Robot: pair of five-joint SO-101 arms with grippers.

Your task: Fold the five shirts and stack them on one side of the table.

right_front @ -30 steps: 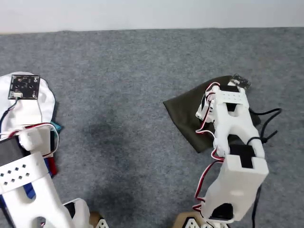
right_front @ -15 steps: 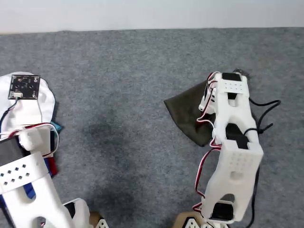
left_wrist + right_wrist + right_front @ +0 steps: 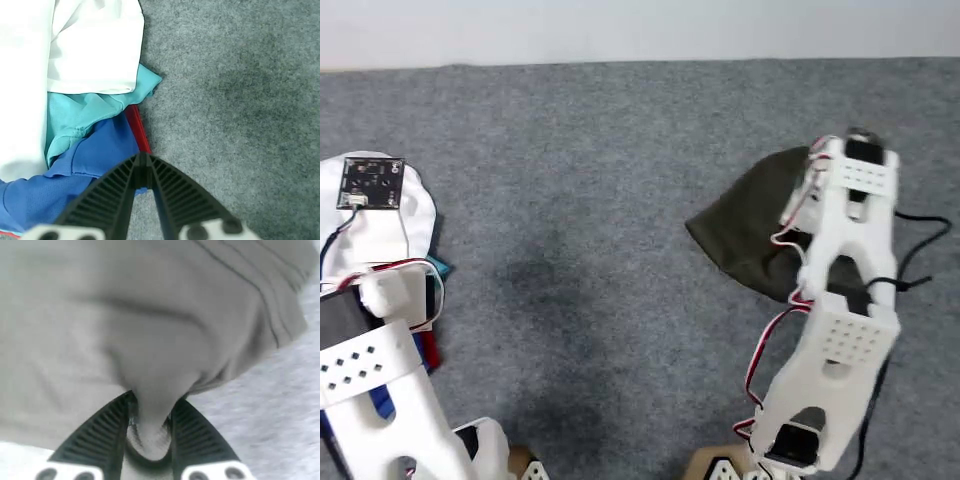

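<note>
My right arm (image 3: 840,330) is covering part of the olive-green shirt (image 3: 745,225) on the grey felt worktop (image 3: 570,180); my right claw (image 3: 150,407) is pinching a fold of it. My left claw (image 3: 143,160), tips meeting, is hanging over the stacked white shirt (image 3: 90,45), teal shirt (image 3: 85,115), blue shirt (image 3: 90,170) and mostly buried red shirt (image 3: 136,125).

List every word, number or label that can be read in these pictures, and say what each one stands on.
No text can be read.
The olive shirt, the white shirt, the blue shirt and the grey table show no print.
Any marks on the small black board are too small to read.
</note>
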